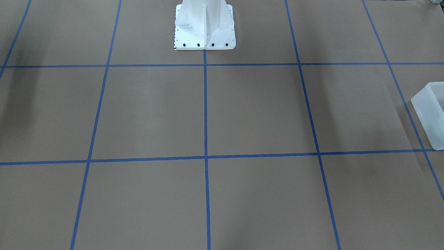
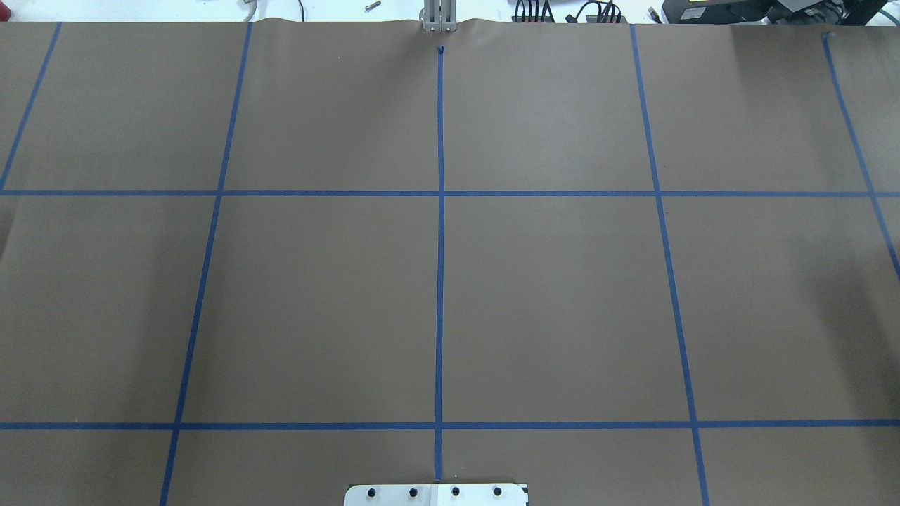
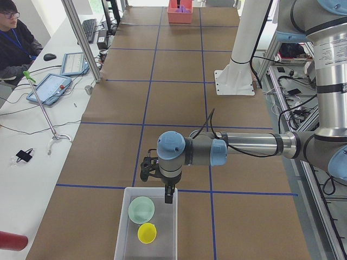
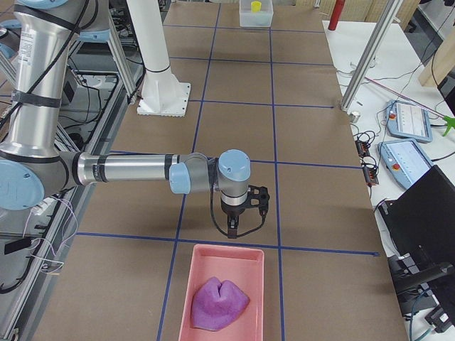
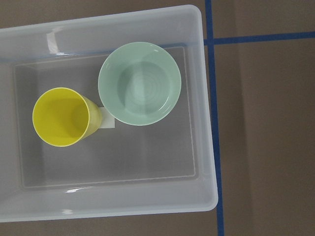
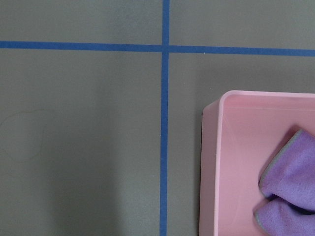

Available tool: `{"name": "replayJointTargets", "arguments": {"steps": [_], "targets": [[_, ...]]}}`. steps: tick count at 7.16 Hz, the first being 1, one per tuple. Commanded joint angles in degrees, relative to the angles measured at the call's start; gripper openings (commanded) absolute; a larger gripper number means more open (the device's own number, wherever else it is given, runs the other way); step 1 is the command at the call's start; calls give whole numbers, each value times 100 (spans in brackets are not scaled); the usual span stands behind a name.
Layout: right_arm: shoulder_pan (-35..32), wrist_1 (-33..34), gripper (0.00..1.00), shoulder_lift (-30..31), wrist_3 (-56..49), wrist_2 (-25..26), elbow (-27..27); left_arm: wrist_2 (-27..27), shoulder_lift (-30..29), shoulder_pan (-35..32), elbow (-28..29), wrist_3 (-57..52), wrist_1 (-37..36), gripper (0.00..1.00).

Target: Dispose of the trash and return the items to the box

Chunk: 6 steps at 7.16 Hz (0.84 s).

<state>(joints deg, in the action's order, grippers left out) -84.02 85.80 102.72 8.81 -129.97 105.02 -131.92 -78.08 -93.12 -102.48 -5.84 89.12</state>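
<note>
The box [image 5: 206, 123] is a frosted white container; it also shows in the exterior left view [image 3: 120, 238] and at the front-facing view's right edge [image 1: 430, 114]. In it stand a pale green bowl [image 5: 139, 83] and a yellow cup [image 5: 61, 117], both upright. My left gripper [image 3: 169, 195] hangs above the box's near end; I cannot tell whether it is open or shut. A pink tray [image 4: 213, 259] holds a purple cloth [image 4: 219, 304]. My right gripper [image 4: 231, 231] hangs just before the tray's edge; I cannot tell its state either.
The white robot pedestal [image 1: 204, 27] stands at the table's middle edge. An operator [image 3: 13, 38] sits at a side desk with tablets [image 3: 49, 86]. Metal frame posts [image 3: 81, 38] stand along the table's side. A red cylinder [image 3: 11, 241] lies to the side of the box.
</note>
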Motion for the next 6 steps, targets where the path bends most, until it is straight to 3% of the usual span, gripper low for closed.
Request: {"name": "replayJointTargets", "arguments": {"steps": [1,6], "targets": [[0,7,100,11,15,-63,-34,0,3,5,0,-5,0,98],[0,7,100,55,16,-63,-60,0,12,-4,-9,-14,9,98]]}}
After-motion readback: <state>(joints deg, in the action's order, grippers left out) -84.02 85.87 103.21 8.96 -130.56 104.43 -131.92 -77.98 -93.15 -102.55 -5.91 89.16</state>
